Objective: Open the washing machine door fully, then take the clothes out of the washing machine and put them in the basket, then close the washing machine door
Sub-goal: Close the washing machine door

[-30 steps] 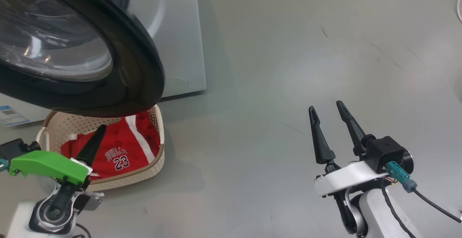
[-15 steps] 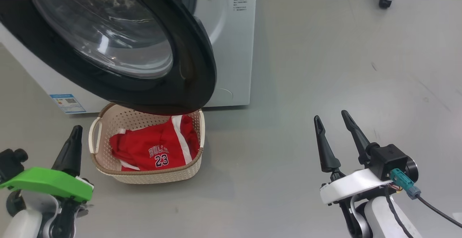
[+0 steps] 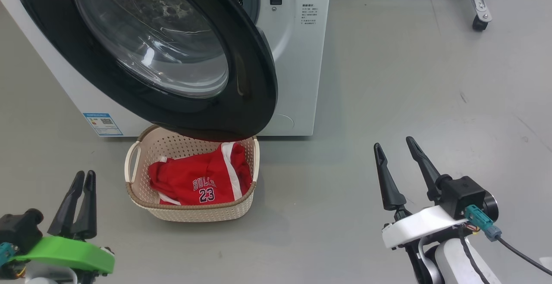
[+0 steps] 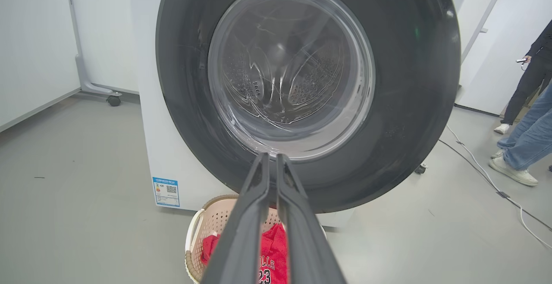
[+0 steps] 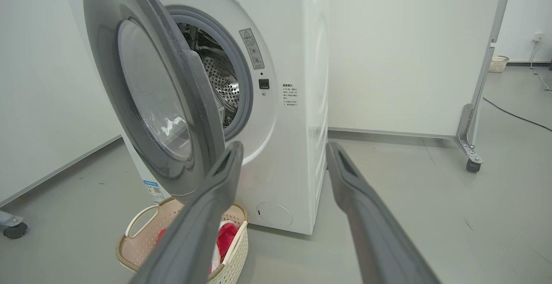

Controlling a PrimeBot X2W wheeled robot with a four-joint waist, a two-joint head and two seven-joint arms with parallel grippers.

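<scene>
Red jersey (image 3: 202, 182), its "BULLS 23" print facing up, lies heaped in the basket (image 3: 202, 213) on the grey floor, just in front of the washer (image 3: 297, 81) and tucked under the lower edge of the door (image 3: 254, 81). The door stands swung well out to the left. What shows of the steel drum (image 5: 217, 83) past the door's rim looks bare, though the door hides part of it.

By that evidence the first two stages appear finished: door opened, clothes moved to the basket. Only the closing seems left, and neither arm is on the door yet.

The left gripper (image 3: 85, 174) sits low at the near left of the basket, its fingers drawn almost together with a thin slit between them and nothing held. The right gripper (image 3: 393, 142) waits well off to the right over bare floor, fingers spread wide and empty. Two people's legs (image 4: 524, 146) stand on the far side of the washer.
</scene>
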